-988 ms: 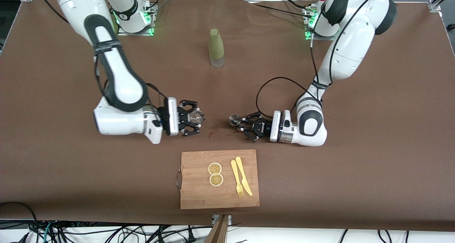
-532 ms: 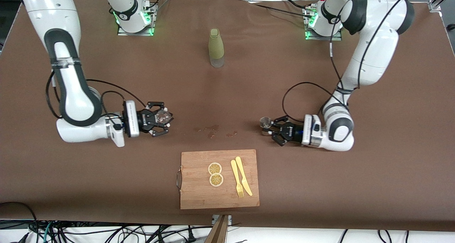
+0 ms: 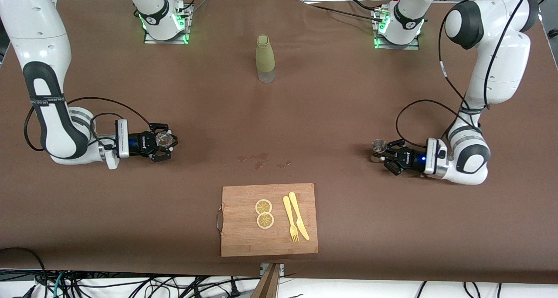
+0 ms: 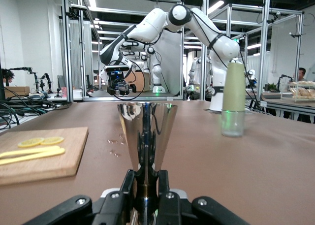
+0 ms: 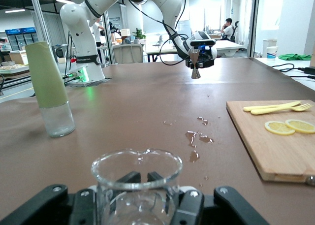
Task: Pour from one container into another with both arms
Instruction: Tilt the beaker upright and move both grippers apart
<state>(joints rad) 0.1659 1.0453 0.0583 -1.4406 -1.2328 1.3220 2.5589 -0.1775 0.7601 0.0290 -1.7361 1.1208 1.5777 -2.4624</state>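
Toward the left arm's end of the table, my left gripper [image 3: 389, 157] is clamped on the waist of a metal jigger [image 3: 377, 146], which stands upright in the left wrist view [image 4: 146, 151]. Toward the right arm's end, my right gripper [image 3: 162, 144] is clamped on a small glass pitcher [image 3: 163, 137], its spouted rim showing upright between the fingers in the right wrist view [image 5: 136, 170]. The two vessels are well apart, with small wet spots [image 3: 260, 159] on the brown table [image 3: 331, 115] between them, a little farther from the front camera than the cutting board [image 3: 244, 241]. Judging by the spill and the wide gap, the pouring looks done or not yet set up; I cannot tell which. To carry on well, I should keep both vessels level, move slowly, and, if the pouring is done, lower each one to the table, apart from the other, before letting go. A green bottle [image 3: 265, 58] stands between the two bases.
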